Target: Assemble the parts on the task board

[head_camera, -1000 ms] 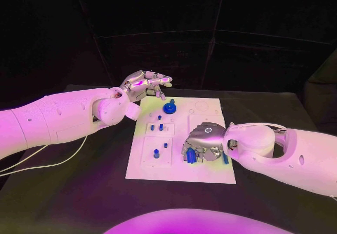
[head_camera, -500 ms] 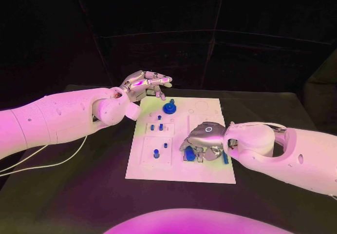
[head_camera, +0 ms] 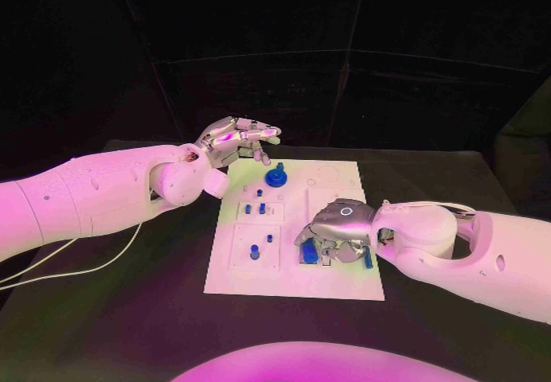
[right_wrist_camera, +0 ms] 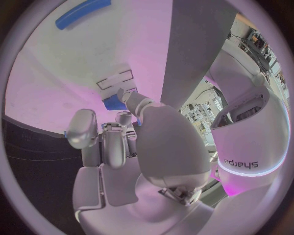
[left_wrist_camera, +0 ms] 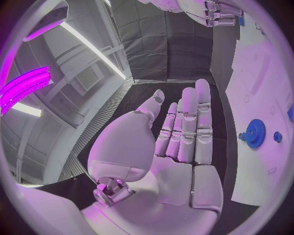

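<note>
The white task board (head_camera: 290, 278) lies in the middle of the table. My right hand (head_camera: 335, 229) is low over its near right part, fingers curled down around a blue block (head_camera: 309, 252); the right wrist view shows that blue block (right_wrist_camera: 112, 102) resting on the board at the fingertips. A long blue bar (head_camera: 368, 259) lies just right of the hand, also visible as the blue bar (right_wrist_camera: 82, 13). My left hand (head_camera: 236, 133) hovers past the board's far left corner, fingers stretched out, holding nothing. A blue gear (head_camera: 277, 176) stands on the far part of the board, and the left wrist view shows that gear (left_wrist_camera: 254, 133).
Small blue pegs (head_camera: 260, 208) stand in the left-hand plates of the board, with another peg (head_camera: 255, 252) nearer me. A white cable (head_camera: 69, 267) runs across the black table on the left. Dark table surface surrounds the board.
My right hand has shifted slightly over the blue block, which has not moved with it. The left hand has stayed where it was.
</note>
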You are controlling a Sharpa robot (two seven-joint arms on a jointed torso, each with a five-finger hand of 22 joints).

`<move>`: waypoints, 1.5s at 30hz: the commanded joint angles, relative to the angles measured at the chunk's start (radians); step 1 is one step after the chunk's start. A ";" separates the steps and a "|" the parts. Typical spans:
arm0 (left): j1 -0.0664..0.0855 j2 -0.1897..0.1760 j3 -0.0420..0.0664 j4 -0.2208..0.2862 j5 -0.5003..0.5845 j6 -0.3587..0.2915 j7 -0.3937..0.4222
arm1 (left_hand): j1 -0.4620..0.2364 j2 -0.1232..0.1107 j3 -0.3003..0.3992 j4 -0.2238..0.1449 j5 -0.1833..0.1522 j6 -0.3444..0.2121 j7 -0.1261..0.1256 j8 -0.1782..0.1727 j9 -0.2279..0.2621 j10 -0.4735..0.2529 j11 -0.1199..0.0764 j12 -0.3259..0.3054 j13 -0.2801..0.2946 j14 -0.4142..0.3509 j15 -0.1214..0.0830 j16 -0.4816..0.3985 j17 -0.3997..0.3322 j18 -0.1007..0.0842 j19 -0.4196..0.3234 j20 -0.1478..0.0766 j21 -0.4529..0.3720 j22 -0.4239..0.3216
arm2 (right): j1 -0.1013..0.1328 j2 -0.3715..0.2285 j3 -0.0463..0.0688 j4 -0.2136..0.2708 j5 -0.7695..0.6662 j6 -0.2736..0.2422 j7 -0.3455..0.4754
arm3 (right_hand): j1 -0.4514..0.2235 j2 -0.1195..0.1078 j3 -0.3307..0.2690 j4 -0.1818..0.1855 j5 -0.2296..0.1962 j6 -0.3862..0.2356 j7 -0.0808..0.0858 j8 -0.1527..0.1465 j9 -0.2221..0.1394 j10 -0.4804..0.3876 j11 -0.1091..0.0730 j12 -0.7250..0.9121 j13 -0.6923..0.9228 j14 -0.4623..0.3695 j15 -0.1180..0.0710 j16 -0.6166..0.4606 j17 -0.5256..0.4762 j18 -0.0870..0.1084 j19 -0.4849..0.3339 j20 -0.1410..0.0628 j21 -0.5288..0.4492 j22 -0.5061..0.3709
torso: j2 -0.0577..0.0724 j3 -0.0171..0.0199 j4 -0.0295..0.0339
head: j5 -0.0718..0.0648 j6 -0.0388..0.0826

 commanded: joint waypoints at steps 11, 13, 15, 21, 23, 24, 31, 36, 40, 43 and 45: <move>0.001 0.002 0.000 -0.002 -0.004 0.021 0.002 | 0.002 0.008 -0.007 -0.002 0.001 -0.006 0.000 0.001 -0.002 -0.010 0.000 0.005 -0.002 -0.008 0.002 0.001 -0.001 0.004 0.006 0.002 -0.004 -0.001 | 0.001 -0.108 0.000 0.060 0.272 -0.274 0.008 | -0.078 0.032 -0.045 0.064 -0.010 0.244 0.111 0.166 0.074 0.158 0.082 0.061 0.086 0.087 0.059 0.052 0.209 -0.020 0.079 0.053 0.066 0.102 | -0.001 -0.0011 -0.0007 | -0.006 0.005; 0.001 0.003 0.000 -0.002 -0.008 0.021 0.002 | 0.002 0.008 -0.007 -0.002 0.001 -0.006 0.000 0.001 -0.002 -0.010 0.000 0.005 -0.002 -0.008 0.002 0.001 -0.001 0.004 0.006 0.002 -0.004 -0.001 | 0.001 -0.117 0.000 0.062 0.305 -0.281 -0.013 | -0.086 0.038 -0.064 0.076 -0.017 0.276 0.090 0.210 0.094 0.199 0.065 0.077 0.117 0.087 0.049 0.052 0.209 -0.021 0.091 0.051 0.077 0.119 | 0.000 -0.0006 -0.0001 | -0.007 0.006; 0.001 0.003 0.000 -0.002 -0.010 0.022 0.003 | 0.002 0.008 -0.007 -0.002 0.001 -0.006 0.000 0.001 -0.002 -0.010 0.000 0.005 -0.002 -0.008 0.002 0.001 -0.001 0.004 0.006 0.002 -0.004 -0.001 | 0.001 -0.119 0.000 0.060 0.325 -0.282 -0.034 | -0.103 0.039 -0.085 0.093 -0.037 0.286 0.077 0.241 0.108 0.223 0.055 0.085 0.134 0.087 0.038 0.051 0.208 -0.023 0.097 0.044 0.083 0.127 | 0.000 -0.0002 -0.0002 | -0.007 0.007; 0.001 0.005 0.000 -0.003 -0.012 0.023 0.003 | 0.002 0.008 -0.007 -0.002 0.001 -0.006 0.000 0.001 -0.002 -0.010 0.000 0.005 -0.002 -0.008 0.002 0.001 -0.001 0.004 0.006 0.002 -0.004 -0.001 | -0.004 -0.102 -0.001 0.040 0.352 -0.267 -0.130 | -0.152 0.023 -0.180 0.146 -0.075 0.303 0.036 0.367 0.173 0.285 0.019 0.111 0.189 0.088 0.009 0.050 0.208 -0.024 0.104 0.016 0.084 0.130 | 0.001 0.0008 0.0012 | -0.009 0.007; 0.000 0.006 0.000 -0.003 -0.013 0.024 0.003 | 0.002 0.008 -0.007 -0.002 0.001 -0.006 0.000 0.001 -0.002 -0.010 0.000 0.005 -0.002 -0.008 0.002 0.001 -0.001 0.004 0.006 0.002 -0.004 -0.001 | -0.006 -0.095 -0.001 0.033 0.347 -0.269 -0.161 | -0.159 0.020 -0.212 0.158 -0.078 0.299 0.026 0.408 0.197 0.306 0.011 0.123 0.213 0.088 0.001 0.050 0.207 -0.025 0.107 0.008 0.086 0.133 | 0.001 0.0005 0.0006 | -0.008 0.006; 0.000 0.006 0.000 -0.003 -0.013 0.024 0.003 | 0.002 0.008 -0.007 -0.002 0.001 -0.006 0.000 0.001 -0.002 -0.010 0.000 0.005 -0.002 -0.008 0.002 0.001 -0.001 0.004 0.006 0.002 -0.004 -0.001 | -0.008 -0.091 -0.001 0.030 0.343 -0.270 -0.175 | -0.158 0.023 -0.231 0.165 -0.089 0.291 0.020 0.435 0.213 0.322 0.007 0.133 0.233 0.088 -0.005 0.049 0.207 -0.025 0.109 0.003 0.086 0.134 | 0.001 0.0004 0.0004 | -0.007 0.006; 0.000 0.009 0.000 -0.004 -0.013 0.025 0.004 | 0.004 0.009 -0.007 -0.003 0.001 -0.008 0.000 0.001 -0.002 -0.012 0.001 0.006 -0.002 -0.008 0.002 0.002 -0.002 0.004 0.006 0.002 -0.005 -0.002 | -0.022 -0.062 -0.001 0.013 0.310 -0.264 -0.247 | -0.131 0.037 -0.352 0.194 -0.104 0.234 -0.001 0.603 0.312 0.349 -0.014 0.147 0.271 0.089 -0.021 0.049 0.207 -0.027 0.115 -0.016 0.086 0.139 | 0.000 -0.0005 0.0009 | -0.009 0.004; 0.000 0.010 0.000 -0.004 -0.013 0.026 0.005 | 0.005 0.010 -0.008 -0.004 0.001 -0.008 0.000 0.001 -0.002 -0.013 0.001 0.006 -0.002 -0.008 0.002 0.002 -0.002 0.004 0.006 0.002 -0.005 -0.002 | -0.034 -0.045 -0.001 0.007 0.285 -0.253 -0.270 | -0.122 0.033 -0.387 0.197 -0.104 0.223 -0.004 0.634 0.329 0.354 -0.017 0.150 0.279 0.089 -0.024 0.048 0.207 -0.027 0.116 -0.019 0.085 0.139 | 0.001 0.0000 0.0006 | -0.009 0.003; 0.000 0.010 -0.001 -0.004 -0.013 0.026 0.005 | 0.005 0.010 -0.008 -0.004 0.001 -0.008 0.000 0.001 -0.002 -0.013 0.001 0.006 -0.002 -0.008 0.002 0.002 -0.002 0.004 0.006 0.002 -0.005 -0.002 | -0.040 -0.037 -0.001 0.004 0.273 -0.244 -0.279 | -0.119 0.032 -0.406 0.198 -0.104 0.216 -0.005 0.647 0.336 0.355 -0.017 0.151 0.283 0.089 -0.025 0.048 0.207 -0.027 0.116 -0.020 0.085 0.139 | 0.001 0.0004 0.0003 | -0.008 0.001; 0.000 0.010 -0.001 -0.004 -0.013 0.025 0.007 | 0.005 0.010 -0.008 -0.004 0.001 -0.008 0.000 0.001 -0.002 -0.013 0.001 0.006 -0.002 -0.008 0.002 0.002 -0.002 0.004 0.006 0.002 -0.005 -0.002 | -0.043 -0.031 -0.001 0.001 0.260 -0.232 -0.282 | -0.116 0.031 -0.422 0.199 -0.104 0.210 -0.005 0.656 0.340 0.356 -0.018 0.151 0.284 0.089 -0.026 0.048 0.207 -0.027 0.116 -0.021 0.085 0.139 | 0.001 -0.0004 0.0001 | -0.009 0.001; 0.000 0.010 -0.001 -0.004 -0.013 0.025 0.007 | 0.005 0.010 -0.008 -0.004 0.001 -0.008 0.000 0.001 -0.002 -0.013 0.001 0.006 -0.002 -0.008 0.002 0.002 -0.002 0.004 0.006 0.002 -0.005 -0.002 | -0.045 -0.028 -0.001 0.001 0.256 -0.225 -0.282 | -0.115 0.029 -0.433 0.201 -0.104 0.207 -0.005 0.661 0.343 0.356 -0.018 0.151 0.285 0.089 -0.026 0.048 0.207 -0.027 0.117 -0.021 0.085 0.139 | 0.001 -0.0005 0.0003 | -0.008 0.001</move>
